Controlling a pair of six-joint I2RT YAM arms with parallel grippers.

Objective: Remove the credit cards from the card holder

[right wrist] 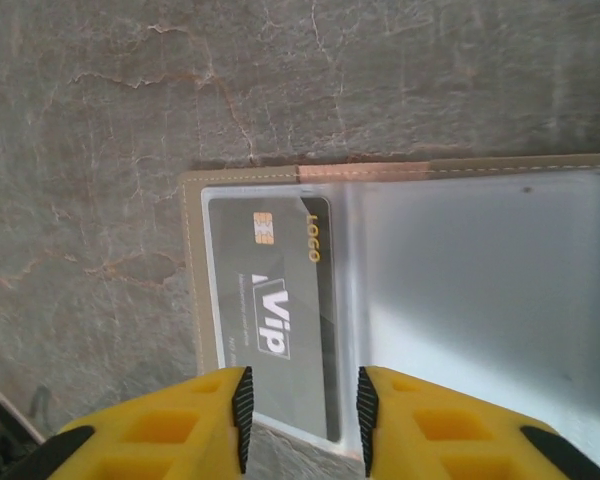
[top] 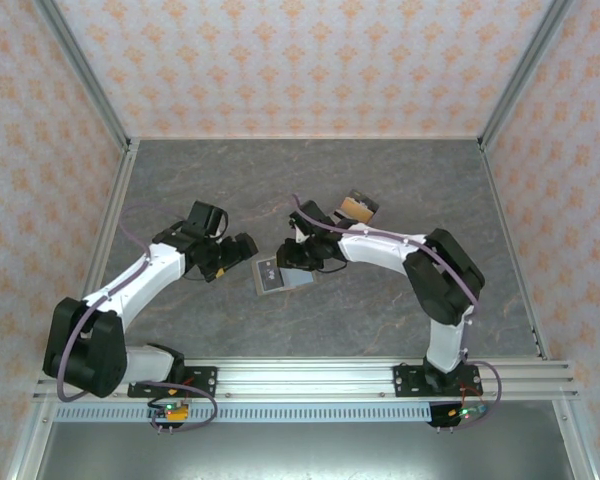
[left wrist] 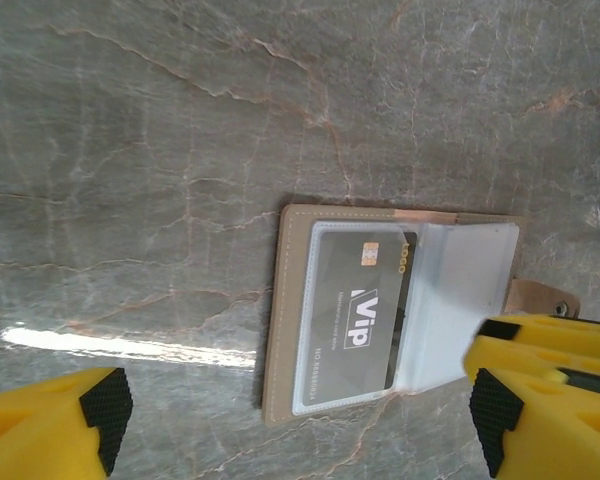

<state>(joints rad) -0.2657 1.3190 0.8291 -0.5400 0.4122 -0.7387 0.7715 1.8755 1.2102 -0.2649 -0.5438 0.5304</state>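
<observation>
Plastic card (right wrist: 270,310), dark grey with gold chip, lies sleeved in the olive-taupe bifold card holder (right wrist: 190,300), open on the grey marbled table (left wrist: 130,150). Stiff, slick, light; I'd pinch its short edge. Right gripper (right wrist: 300,415) hovers narrowed, empty; left gripper (left wrist: 298,415) gapes wide.

Glossy clear piece with tan, dark parts (top: 359,207) lying on grey marbled table (top: 230,170); patterned walls (top: 300,60) around.

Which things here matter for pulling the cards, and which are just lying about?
Job: card holder, open; grey Vip card in its clear slot; right hand at its edge.
Lying about: tan-and-dark piece, farther back than the holder.
</observation>
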